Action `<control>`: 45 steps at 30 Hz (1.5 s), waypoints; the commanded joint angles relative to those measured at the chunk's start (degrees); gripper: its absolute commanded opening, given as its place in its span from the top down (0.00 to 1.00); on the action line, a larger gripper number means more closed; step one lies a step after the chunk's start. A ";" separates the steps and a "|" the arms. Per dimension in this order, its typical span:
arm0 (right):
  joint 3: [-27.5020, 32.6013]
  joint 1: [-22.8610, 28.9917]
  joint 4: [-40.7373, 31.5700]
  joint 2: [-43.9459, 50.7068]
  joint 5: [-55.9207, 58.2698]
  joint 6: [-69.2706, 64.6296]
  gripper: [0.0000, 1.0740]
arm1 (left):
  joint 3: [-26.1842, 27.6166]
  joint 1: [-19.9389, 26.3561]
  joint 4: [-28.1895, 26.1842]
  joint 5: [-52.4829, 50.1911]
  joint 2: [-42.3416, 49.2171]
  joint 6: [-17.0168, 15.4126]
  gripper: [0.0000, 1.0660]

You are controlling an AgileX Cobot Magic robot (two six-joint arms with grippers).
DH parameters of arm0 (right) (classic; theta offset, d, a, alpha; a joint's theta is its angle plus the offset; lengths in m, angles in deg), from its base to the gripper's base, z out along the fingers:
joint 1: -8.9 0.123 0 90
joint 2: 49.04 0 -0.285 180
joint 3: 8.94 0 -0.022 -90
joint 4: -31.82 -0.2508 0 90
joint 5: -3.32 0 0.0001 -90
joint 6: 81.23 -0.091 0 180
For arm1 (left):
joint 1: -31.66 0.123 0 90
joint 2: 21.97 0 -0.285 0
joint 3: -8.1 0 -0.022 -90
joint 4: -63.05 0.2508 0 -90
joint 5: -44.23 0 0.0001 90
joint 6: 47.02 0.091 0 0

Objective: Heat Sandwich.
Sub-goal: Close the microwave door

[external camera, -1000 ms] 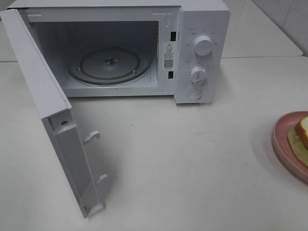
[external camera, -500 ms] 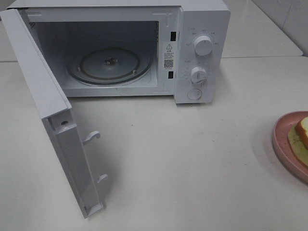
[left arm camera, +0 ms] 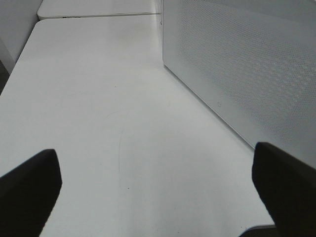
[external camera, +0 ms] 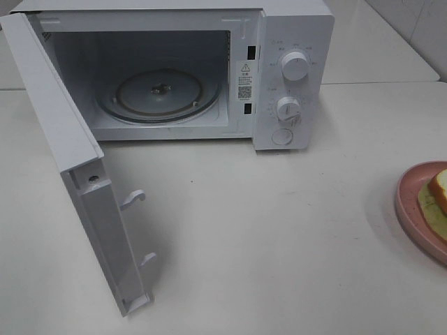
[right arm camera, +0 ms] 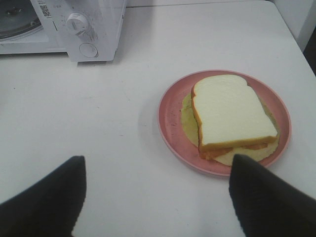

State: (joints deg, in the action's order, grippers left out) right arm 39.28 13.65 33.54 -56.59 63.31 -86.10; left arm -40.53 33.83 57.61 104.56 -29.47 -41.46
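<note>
The sandwich [right arm camera: 229,113], white bread with a golden-brown crust and a pale green layer, lies on a round pink plate [right arm camera: 170,118] on the white table. In the high view the sandwich [external camera: 438,199] and the plate [external camera: 404,202] are cut off by the right edge. The white microwave [external camera: 293,35] stands at the back with its door [external camera: 77,174] swung open to the left and its glass turntable [external camera: 159,94] bare. My right gripper [right arm camera: 158,207] is open and empty, short of the plate. My left gripper [left arm camera: 158,197] is open and empty above the table beside the door's outer face [left arm camera: 237,64]. Neither gripper shows in the high view.
Two knobs [external camera: 294,66] and a round button [external camera: 282,137] sit on the microwave's right panel. The open door juts far forward over the table's left part. A second table [external camera: 377,49] adjoins behind the microwave.
</note>
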 commanded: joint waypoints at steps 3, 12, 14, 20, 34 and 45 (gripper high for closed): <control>0.17 -0.23 0.29 1.49 -0.46 0.34 0.29 | -0.23 0.11 0.17 -0.80 1.43 -0.29 0.05; 0.17 -0.23 0.23 1.49 -0.46 0.34 0.29 | -0.23 0.11 0.17 -0.80 1.43 -0.29 0.05; 0.17 -0.23 0.23 1.49 -0.46 0.34 0.29 | -0.23 0.11 0.17 -0.80 1.43 -0.29 0.05; 0.17 -0.23 0.23 1.49 -0.46 0.34 0.29 | -0.23 0.11 0.17 -0.80 1.43 -0.29 0.05; 0.17 -0.23 0.23 1.49 -0.46 0.34 0.29 | -0.23 0.11 0.17 -0.80 1.43 -0.29 0.05; 0.17 -0.23 0.23 1.49 -0.46 0.34 0.29 | -0.23 0.11 0.17 -0.80 1.43 -0.29 0.05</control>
State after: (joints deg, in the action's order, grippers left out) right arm 39.28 13.60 33.54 -56.59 63.31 -86.10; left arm -40.53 33.83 57.61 104.56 -29.47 -41.46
